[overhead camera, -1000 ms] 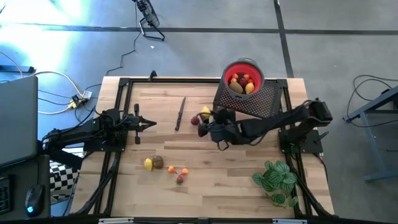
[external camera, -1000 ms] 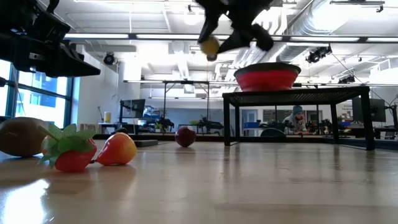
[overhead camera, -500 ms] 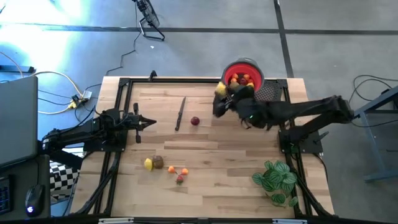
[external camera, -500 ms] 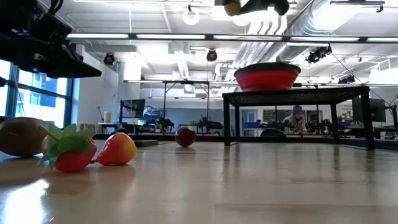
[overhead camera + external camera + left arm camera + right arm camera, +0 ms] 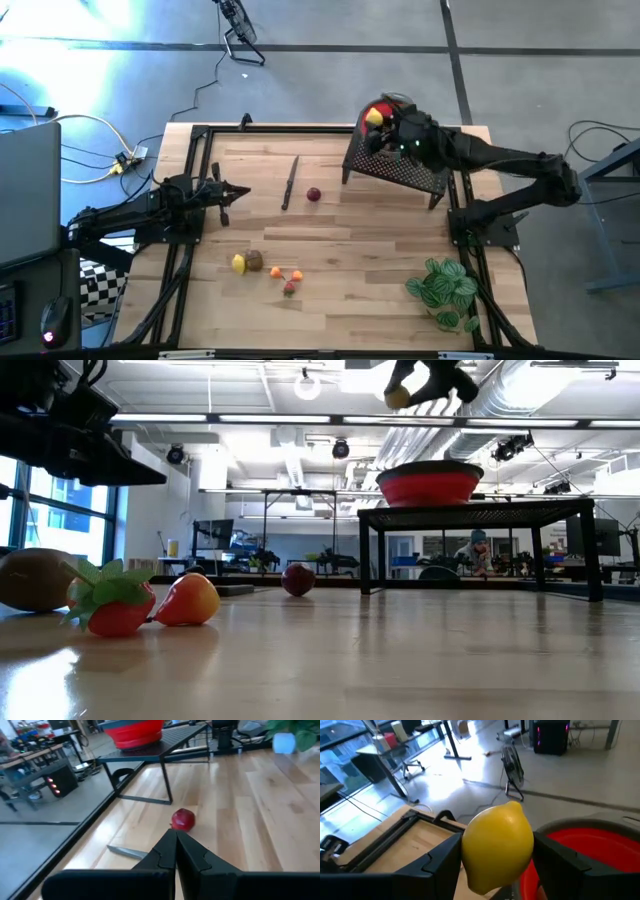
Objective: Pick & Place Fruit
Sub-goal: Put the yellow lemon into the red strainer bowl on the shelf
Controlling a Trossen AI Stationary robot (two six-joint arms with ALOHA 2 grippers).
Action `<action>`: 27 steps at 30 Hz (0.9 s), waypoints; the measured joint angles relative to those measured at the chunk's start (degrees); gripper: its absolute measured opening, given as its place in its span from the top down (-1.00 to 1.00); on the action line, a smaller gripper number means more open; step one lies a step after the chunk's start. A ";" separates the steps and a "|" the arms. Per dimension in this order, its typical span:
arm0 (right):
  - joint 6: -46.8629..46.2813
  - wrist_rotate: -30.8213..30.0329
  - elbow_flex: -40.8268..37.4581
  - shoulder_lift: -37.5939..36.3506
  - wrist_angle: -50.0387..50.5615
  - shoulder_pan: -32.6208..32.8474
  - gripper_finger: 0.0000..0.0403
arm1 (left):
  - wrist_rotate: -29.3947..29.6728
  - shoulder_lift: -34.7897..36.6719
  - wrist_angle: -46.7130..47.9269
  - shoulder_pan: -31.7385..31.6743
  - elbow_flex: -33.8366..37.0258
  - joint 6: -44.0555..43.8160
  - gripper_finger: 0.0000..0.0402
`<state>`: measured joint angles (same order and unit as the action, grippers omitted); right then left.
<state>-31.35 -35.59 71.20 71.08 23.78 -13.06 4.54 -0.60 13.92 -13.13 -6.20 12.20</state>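
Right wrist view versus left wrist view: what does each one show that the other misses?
Only the right wrist view: the right pincer holding the yellow lemon, beside the red bowl's rim.

Only the left wrist view: the left pincer shut and empty, a red apple ahead of it on the table, the knife, and the black stand.

Both: the red bowl.

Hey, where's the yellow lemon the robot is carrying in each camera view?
High view: the lemon sits in the right hand, over the red bowl's rim.
Low view: top centre, above the bowl, at.
Left wrist view: not in it.
Right wrist view: centre, at, between the fingers.
Shared landmark: the red bowl.
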 joint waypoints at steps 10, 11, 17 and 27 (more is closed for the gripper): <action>1.00 8.97 0.00 0.53 4.27 -13.24 -0.07 | 5.42 0.00 -0.44 0.00 0.01 1.57 1.00; 0.99 9.20 0.00 0.53 5.32 -14.30 -0.07 | 5.74 0.00 -0.44 0.01 0.01 1.56 1.00; 1.01 12.02 0.00 0.83 9.34 -18.72 -0.07 | 6.62 0.00 -0.44 0.00 -0.02 1.63 1.00; 1.24 14.83 0.00 7.06 10.00 -19.53 -0.07 | 6.75 0.00 -0.44 0.00 -0.06 1.63 1.00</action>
<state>-30.11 -20.76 71.20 78.14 33.77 -32.59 11.29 -0.60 13.47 -13.13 -6.26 13.82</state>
